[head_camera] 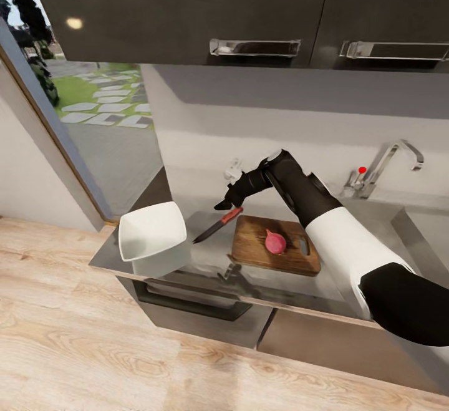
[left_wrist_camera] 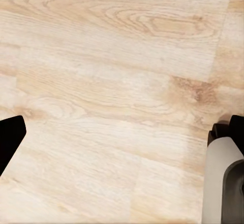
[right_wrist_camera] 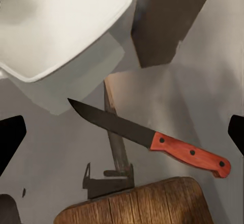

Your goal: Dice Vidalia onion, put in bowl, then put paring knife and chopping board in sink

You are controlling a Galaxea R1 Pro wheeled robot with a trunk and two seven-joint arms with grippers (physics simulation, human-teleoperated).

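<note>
The right gripper point(head_camera: 223, 204) hovers, jaws spread, over the paring knife point(right_wrist_camera: 152, 139) on the worktop point(head_camera: 215, 255) — between the bowl point(head_camera: 151, 231) and the chopping board point(head_camera: 255, 242), where the onion point(head_camera: 275, 242) sits whole. Next, likely: descend, pinch the red handle. Left jaws — cannot tell.

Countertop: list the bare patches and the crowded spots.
Bare grey steel countertop lies between the brown wooden chopping board and the chrome tap. Crowded: the red-handled paring knife fills the gap between board and white squarish bowl, right gripper above.
</note>
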